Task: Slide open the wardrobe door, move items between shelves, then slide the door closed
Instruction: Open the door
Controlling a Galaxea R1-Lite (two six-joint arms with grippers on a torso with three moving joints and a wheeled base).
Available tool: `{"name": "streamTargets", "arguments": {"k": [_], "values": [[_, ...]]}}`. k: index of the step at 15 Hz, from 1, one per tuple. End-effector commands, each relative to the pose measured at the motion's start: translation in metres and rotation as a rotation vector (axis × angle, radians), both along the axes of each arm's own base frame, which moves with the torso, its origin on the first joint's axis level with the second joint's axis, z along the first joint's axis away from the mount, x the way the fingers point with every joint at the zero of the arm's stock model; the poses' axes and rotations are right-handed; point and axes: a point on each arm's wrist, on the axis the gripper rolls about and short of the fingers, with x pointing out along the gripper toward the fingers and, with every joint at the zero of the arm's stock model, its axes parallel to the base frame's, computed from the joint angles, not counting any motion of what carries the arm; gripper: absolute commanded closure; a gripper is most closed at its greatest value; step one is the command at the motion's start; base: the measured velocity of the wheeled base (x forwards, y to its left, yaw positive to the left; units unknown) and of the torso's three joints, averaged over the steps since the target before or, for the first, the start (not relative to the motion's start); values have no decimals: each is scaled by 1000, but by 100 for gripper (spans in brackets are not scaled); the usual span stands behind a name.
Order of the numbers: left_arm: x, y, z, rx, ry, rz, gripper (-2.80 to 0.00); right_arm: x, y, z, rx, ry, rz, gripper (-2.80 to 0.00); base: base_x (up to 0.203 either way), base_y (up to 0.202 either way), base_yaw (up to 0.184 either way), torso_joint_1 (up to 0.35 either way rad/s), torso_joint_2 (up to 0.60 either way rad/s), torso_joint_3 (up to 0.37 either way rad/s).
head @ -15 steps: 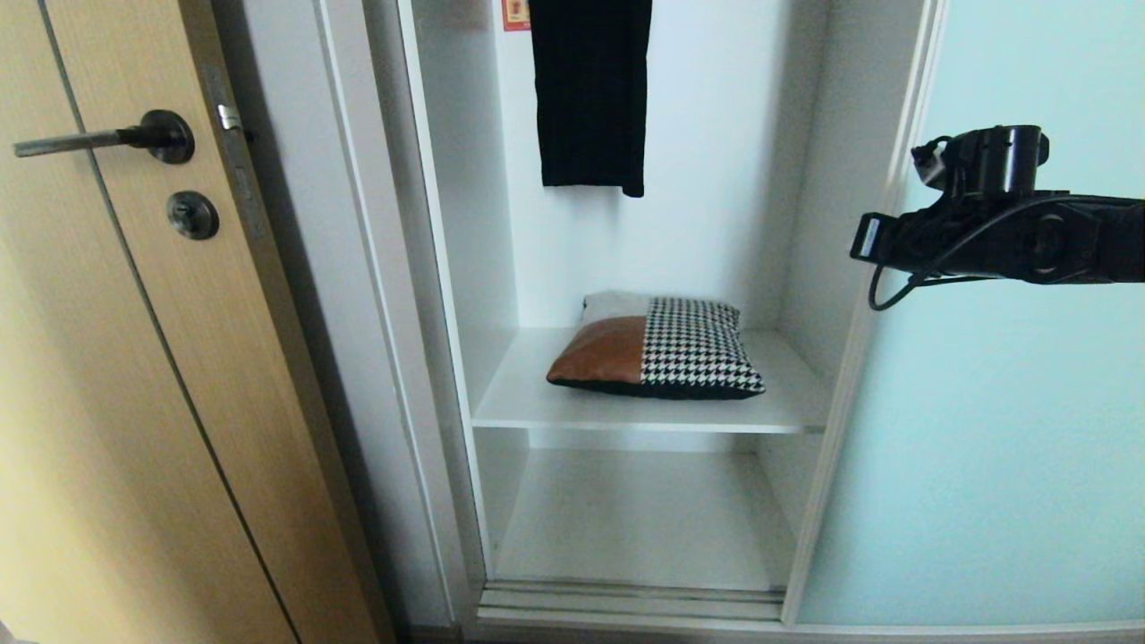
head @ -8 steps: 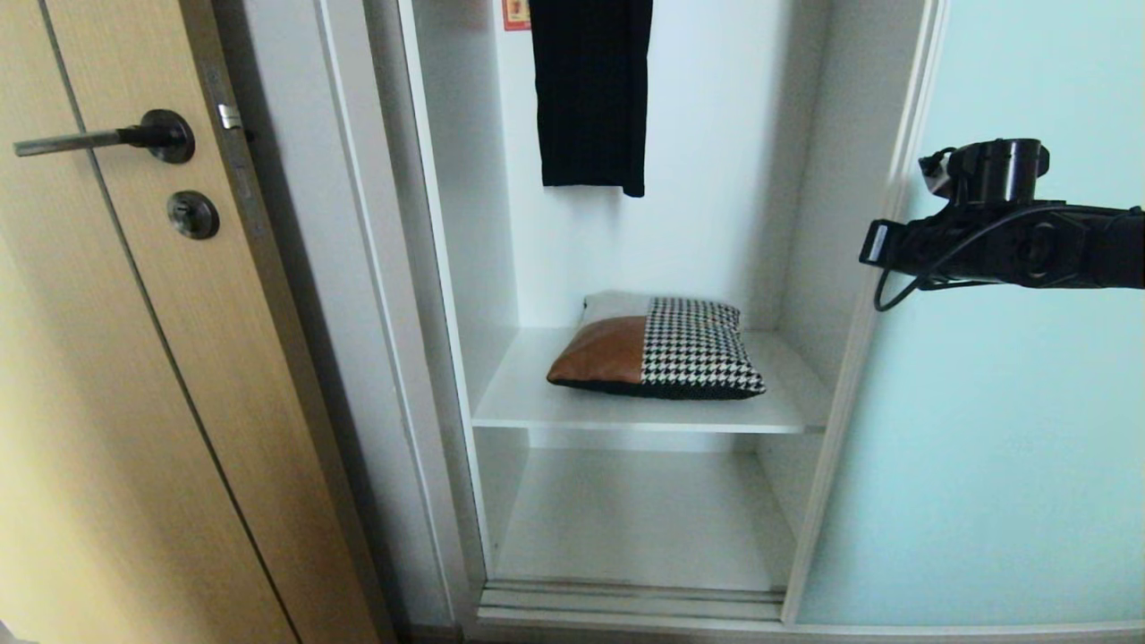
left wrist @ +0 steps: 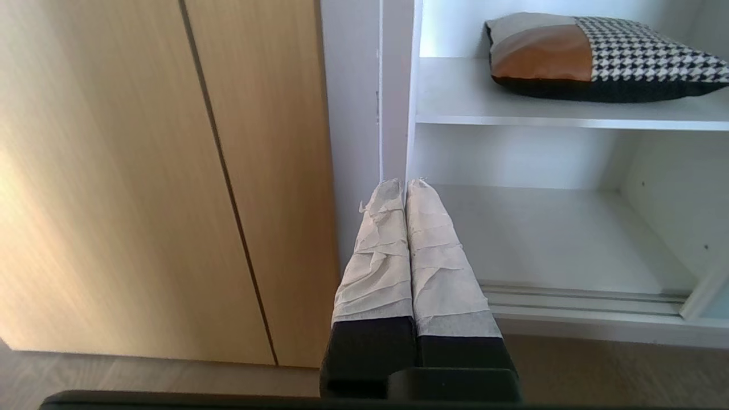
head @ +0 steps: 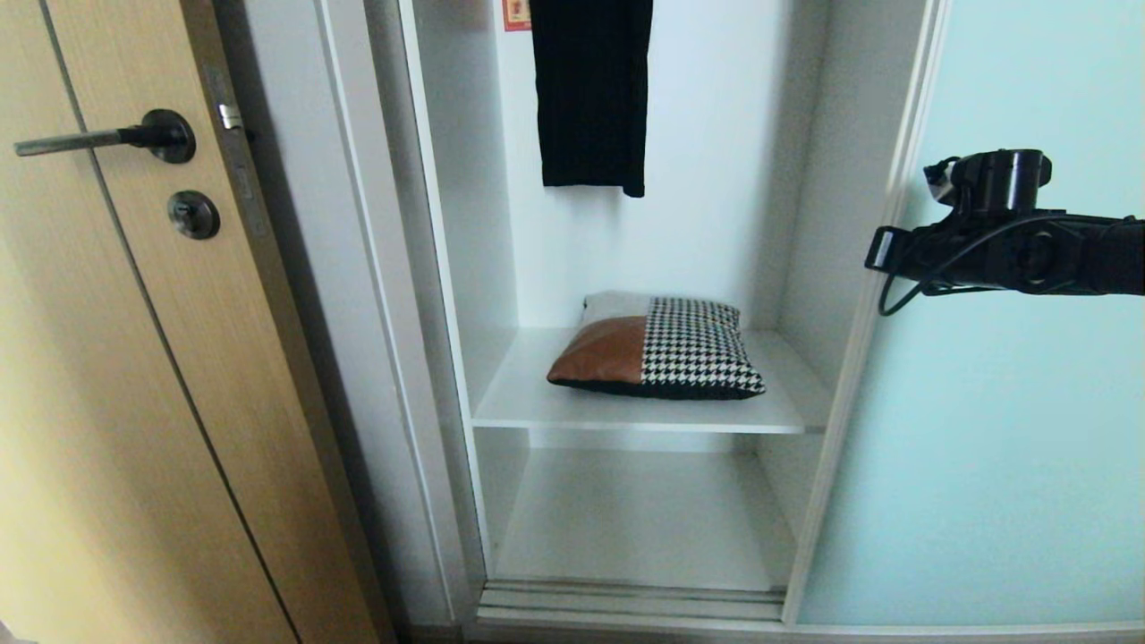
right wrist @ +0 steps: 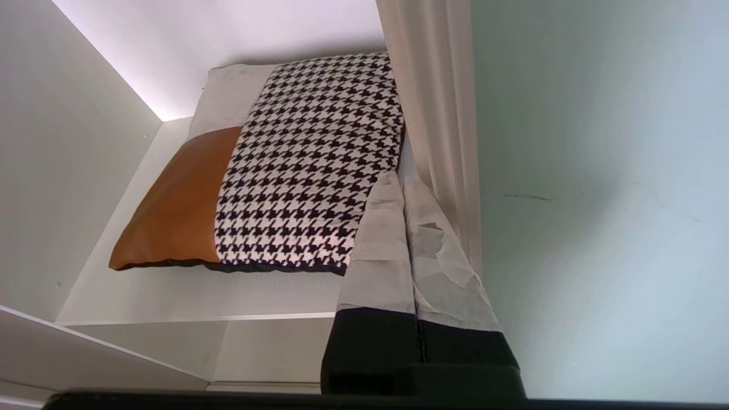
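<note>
Since the sliding wardrobe door (head: 984,402) stands slid aside, opening looks done; moving and closing remain. The patchwork cushion (head: 657,349) lies on the middle shelf (head: 519,394), the lower shelf (head: 626,528) bare. The right gripper (right wrist: 404,185), pressed shut and empty, hovers beside the door's frame edge; the left gripper (left wrist: 405,188), likewise shut and empty, hangs higher.

Soft, even daylight fills the wardrobe, brightest on its back wall (head: 707,179) and strongest as a glowing wash above the cushion (right wrist: 285,165) in the right wrist view. The left wall (head: 465,224) sits in grey shadow. The glass door (head: 1011,447) shows a smooth sheen without glare. The wooden door (left wrist: 142,171) blurs slightly; head-view verticals splay outward.
</note>
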Motion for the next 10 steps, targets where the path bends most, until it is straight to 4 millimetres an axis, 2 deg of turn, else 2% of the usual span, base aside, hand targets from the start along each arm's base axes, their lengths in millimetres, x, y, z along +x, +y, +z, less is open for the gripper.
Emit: {"name": "streamTargets", "arguments": {"k": [1,4,7,10], "values": [[0,0,0,0,1,0,0,2,-8,-5,2,10,-18,0,0,0,0,0,0,0],[0,0,0,0,1,-1,0,3,-16,-8,3,16,-34,0,0,0,0,0,0,0],[0,0,0,0,0,-1,0,-1,-17,-2,5,6,-32,0,0,0,0,0,0,0],[0,0,0,0,1,-1,0,-19,-10,10,20,10,12,0,0,0,0,0,0,0]]}}
